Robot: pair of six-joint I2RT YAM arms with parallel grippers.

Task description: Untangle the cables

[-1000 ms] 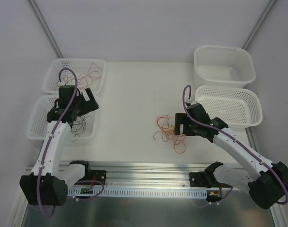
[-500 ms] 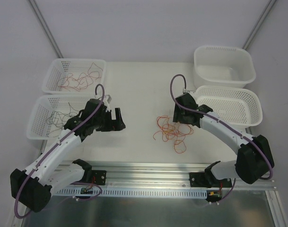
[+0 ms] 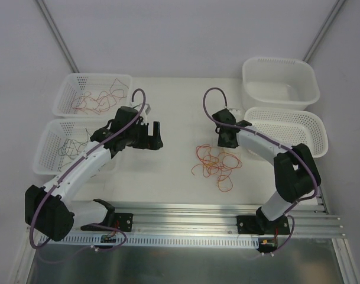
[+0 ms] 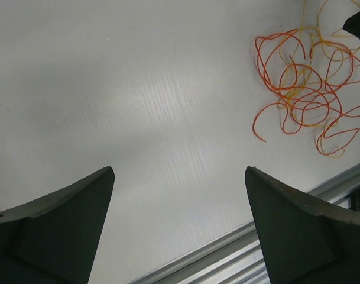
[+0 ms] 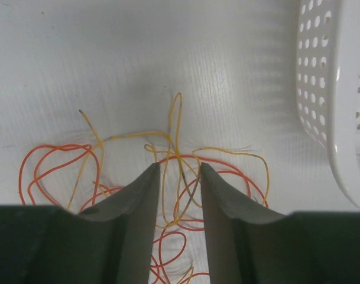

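A tangle of thin orange, red and yellow cables point(image 3: 215, 163) lies on the white table, right of centre. My right gripper point(image 3: 229, 142) hangs over the tangle's far edge. In the right wrist view its jaws point(image 5: 180, 167) stand narrowed with a gap left, and yellow cable strands point(image 5: 177, 148) run through that gap. My left gripper point(image 3: 151, 137) is wide open over bare table, left of the tangle. The left wrist view shows nothing between its jaws point(image 4: 180, 171), with the cables point(image 4: 304, 94) at the upper right. More cables lie in the two left baskets.
A far-left basket point(image 3: 70, 89) holds red and orange wires; the near-left basket point(image 3: 46, 148) holds dark ones. At the right stand a white tub point(image 3: 280, 65) and a perforated basket point(image 3: 321, 130), whose wall point(image 5: 339, 89) is close to my right gripper. A metal rail point(image 3: 185, 216) runs along the near edge.
My left arm swung from over the left baskets toward the middle of the table. My right gripper moved to the tangle's far side and its jaws narrowed around yellow strands.
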